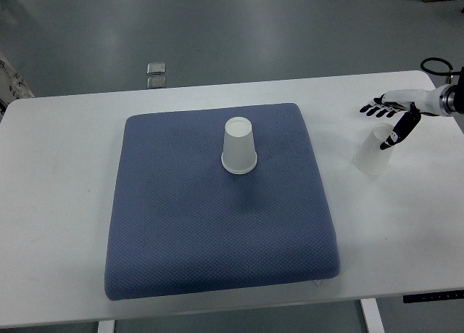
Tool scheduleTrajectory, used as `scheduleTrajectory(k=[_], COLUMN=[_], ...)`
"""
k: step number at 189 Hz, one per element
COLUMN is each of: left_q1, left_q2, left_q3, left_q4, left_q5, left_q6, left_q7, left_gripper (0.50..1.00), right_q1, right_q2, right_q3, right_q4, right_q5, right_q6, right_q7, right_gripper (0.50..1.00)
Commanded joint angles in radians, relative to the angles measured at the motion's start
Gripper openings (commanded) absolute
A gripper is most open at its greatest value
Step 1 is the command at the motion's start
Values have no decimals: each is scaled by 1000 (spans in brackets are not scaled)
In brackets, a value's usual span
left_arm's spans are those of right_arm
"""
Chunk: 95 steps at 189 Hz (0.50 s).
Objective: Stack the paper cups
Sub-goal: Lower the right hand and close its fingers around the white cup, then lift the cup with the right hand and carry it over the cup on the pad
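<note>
Two white paper cups here. One cup (pixel 375 151) sits right under the right hand (pixel 395 115), just below the spread fingertips, with the thumb dipping over its top; can't tell whether they touch. It looks a bit see-through, mouth down. The other cup (pixel 239 146) stands upside down, base on top, well off to the left of the hand, clear of it.

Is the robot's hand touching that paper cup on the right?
Cannot tell. In the top view the right hand overlaps the cup top; its thumb may touch or hover.
</note>
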Motion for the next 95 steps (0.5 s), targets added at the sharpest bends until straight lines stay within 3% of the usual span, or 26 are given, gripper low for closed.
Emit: scheduleTrajectory(k=[1, 49, 65, 95], left_q1=[0, 0, 0, 0], left_q2=[0, 0, 0, 0], left_q3=[0, 0, 0, 0], left_q4=[0, 0, 0, 0], left_q5=[0, 0, 0, 0], left_q6=[0, 0, 0, 0], left_q7=[0, 0, 0, 0], left_gripper=[1000, 1000, 1000, 1000], right_q1=[-10, -25, -27, -25], right_q2=[9, 12, 13, 22], right_q3=[-35, -78, -78, -78], right_q4=[-2, -3, -3, -3], right_q5=[-11, -23, -38, -52], right_q6=[-53, -114, -116, -116], right_q7=[0, 0, 0, 0], right_gripper=[913, 881, 789, 693])
